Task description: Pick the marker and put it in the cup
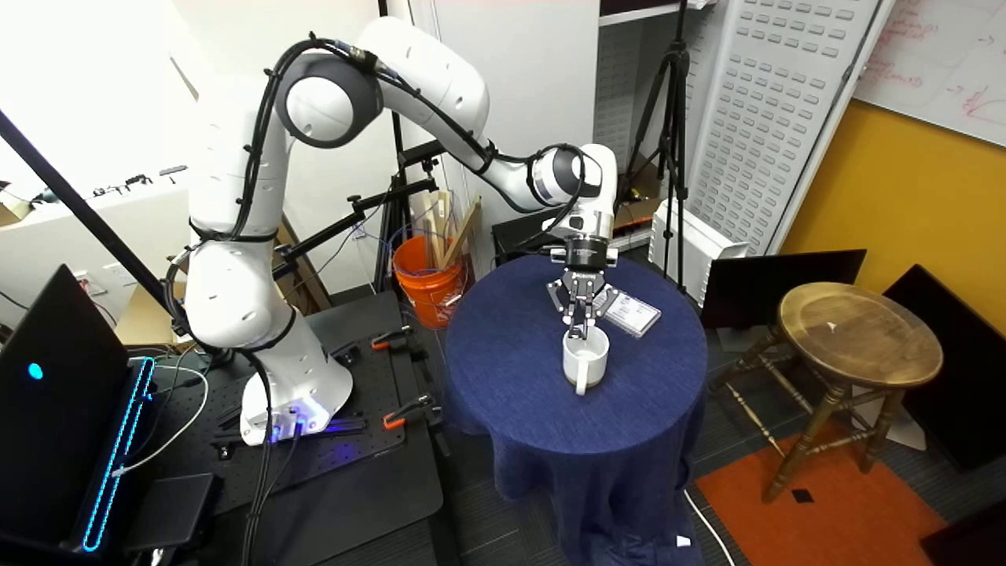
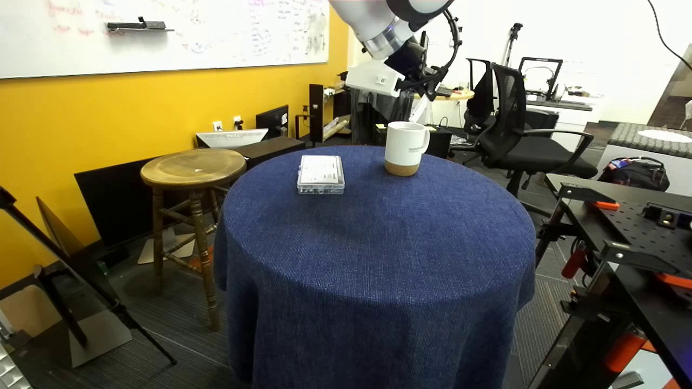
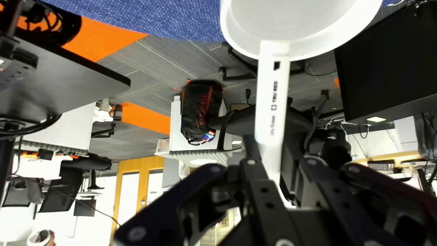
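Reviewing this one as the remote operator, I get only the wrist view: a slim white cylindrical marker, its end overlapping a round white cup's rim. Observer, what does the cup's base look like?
Observer: The white cylindrical cup has a brown, cork-like band around its base.
Operator: What else is on the blue fabric tablecloth?
Observer: A flat, rectangular, clear-and-white plastic box, standing apart from the cup.
Operator: Which way is the cup turned?
Observer: In both exterior views, its curved white handle points away from the box.
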You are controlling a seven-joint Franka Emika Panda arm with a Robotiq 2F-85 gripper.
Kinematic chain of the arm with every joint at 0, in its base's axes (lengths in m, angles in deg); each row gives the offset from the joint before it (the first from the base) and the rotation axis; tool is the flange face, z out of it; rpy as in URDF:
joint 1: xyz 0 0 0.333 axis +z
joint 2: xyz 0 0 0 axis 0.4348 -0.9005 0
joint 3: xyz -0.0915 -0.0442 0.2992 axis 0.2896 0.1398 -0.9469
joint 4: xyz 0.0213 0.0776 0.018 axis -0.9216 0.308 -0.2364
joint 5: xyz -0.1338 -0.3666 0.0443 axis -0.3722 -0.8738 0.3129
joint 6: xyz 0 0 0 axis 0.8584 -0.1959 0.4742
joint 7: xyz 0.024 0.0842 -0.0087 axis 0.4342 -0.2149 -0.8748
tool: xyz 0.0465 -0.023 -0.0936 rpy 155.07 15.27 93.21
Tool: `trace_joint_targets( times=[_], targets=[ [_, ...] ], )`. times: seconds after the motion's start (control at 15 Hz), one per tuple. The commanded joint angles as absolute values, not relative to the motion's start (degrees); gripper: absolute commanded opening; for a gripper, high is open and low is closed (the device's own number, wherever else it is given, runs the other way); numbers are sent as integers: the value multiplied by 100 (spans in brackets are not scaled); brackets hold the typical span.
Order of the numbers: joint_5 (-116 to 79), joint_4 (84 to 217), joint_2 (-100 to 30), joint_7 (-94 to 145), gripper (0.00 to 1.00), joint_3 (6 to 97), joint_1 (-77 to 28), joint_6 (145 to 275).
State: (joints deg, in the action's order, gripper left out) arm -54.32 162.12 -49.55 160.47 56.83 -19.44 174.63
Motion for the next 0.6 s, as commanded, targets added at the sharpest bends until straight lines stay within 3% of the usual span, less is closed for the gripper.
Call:
trace_joint_targets(
  times=[0.0, 0.47, 0.53],
  targets=[
    [-5339, 15745, -5243, 15823, 5, 5567, -2053, 17084],
    [-5354, 15252, -5641, 15787, 5, 5584, -2011, 17015],
    [-5337, 15211, -5668, 15783, 20, 5579, -2005, 17006]
  ],
)
